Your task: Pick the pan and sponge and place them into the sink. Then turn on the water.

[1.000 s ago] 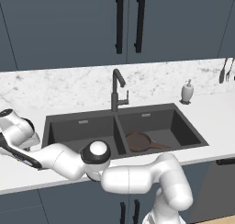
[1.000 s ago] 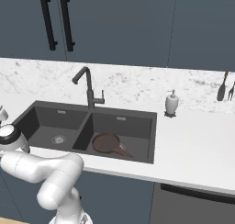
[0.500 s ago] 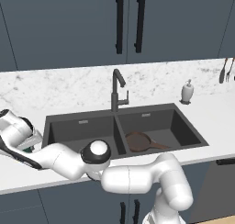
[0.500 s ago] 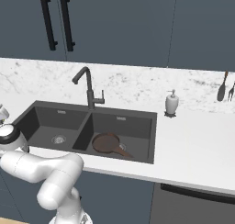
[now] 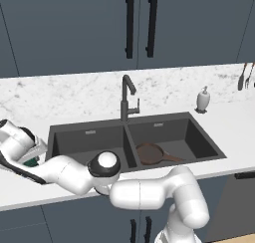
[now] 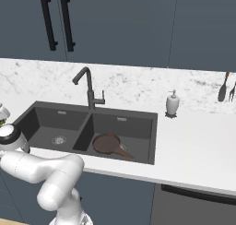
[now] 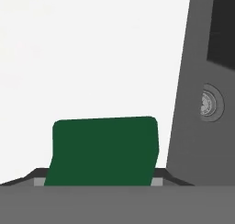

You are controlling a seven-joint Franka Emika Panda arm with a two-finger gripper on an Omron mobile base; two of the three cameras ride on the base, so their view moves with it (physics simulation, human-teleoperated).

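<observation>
Sponge (image 7: pixel 104 150) held above the white table (image 5: pixel 234 132), left of the sink (image 5: pixel 89 140), in the claw (image 5: pixel 31 157).
The pan (image 5: pixel 149 153) lies in the right basin. The claw is clamped on the sponge. The sponge probably handles light, soft and compressible; grip it across its short sides, gently.
</observation>
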